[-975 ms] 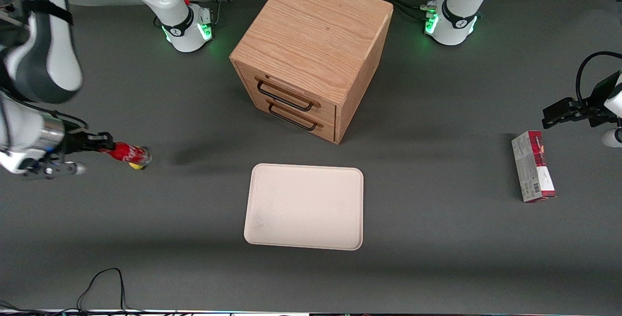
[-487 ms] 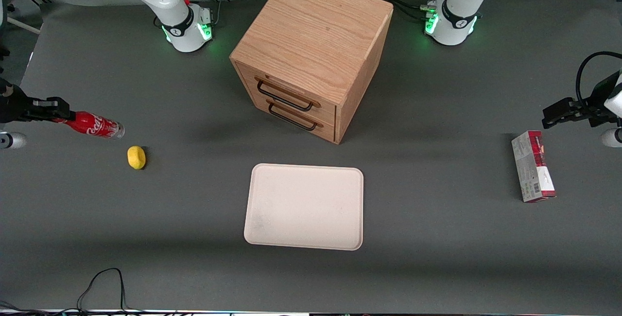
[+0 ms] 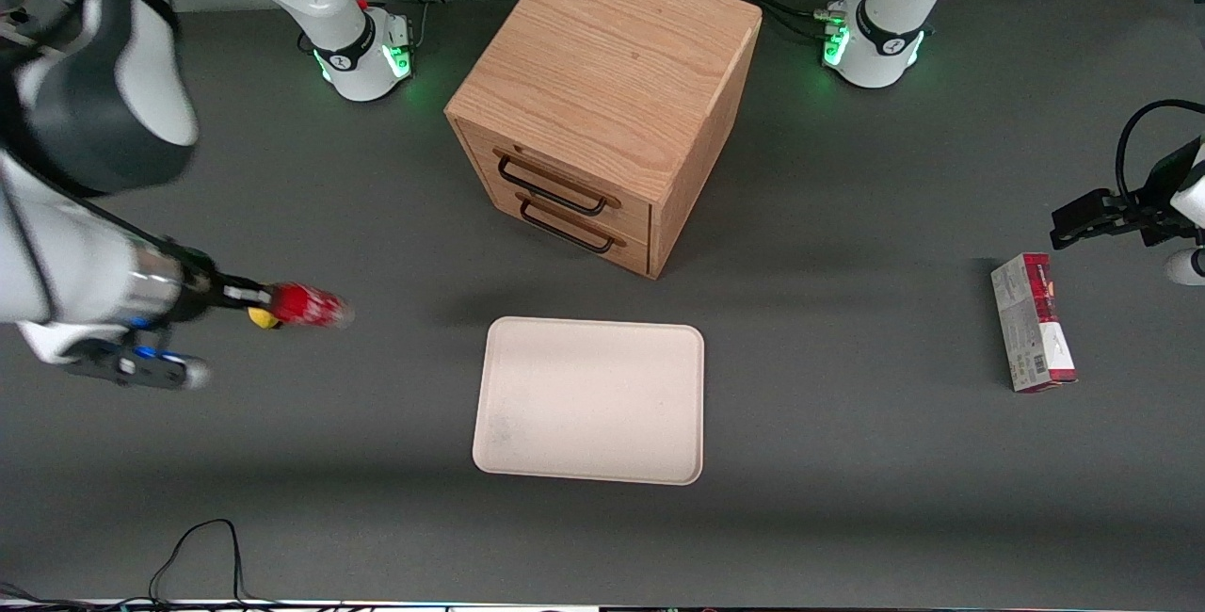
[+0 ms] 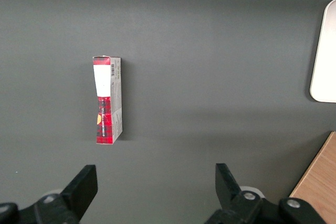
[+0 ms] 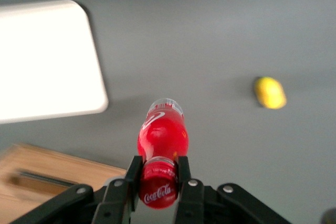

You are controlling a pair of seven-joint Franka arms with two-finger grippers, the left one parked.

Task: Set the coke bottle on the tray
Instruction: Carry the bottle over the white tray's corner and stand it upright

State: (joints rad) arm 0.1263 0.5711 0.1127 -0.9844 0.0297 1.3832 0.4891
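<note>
My right gripper is shut on the red cap end of the coke bottle, which it holds hanging upright above the table, base pointing down. In the right wrist view the gripper clamps the cap and the red bottle sticks out ahead of the fingers. The cream-white tray lies flat in front of the drawer cabinet, nearer the front camera, some way from the bottle toward the parked arm's end. It also shows in the right wrist view.
A wooden drawer cabinet with two black handles stands mid-table. A small yellow rounded object lies on the table under the held bottle; it also shows in the right wrist view. A grey-and-red carton lies toward the parked arm's end.
The right arm swung out toward its own end of the table with the bottle, uncovering the yellow object, then came back; now the bottle is closer to the tray than before.
</note>
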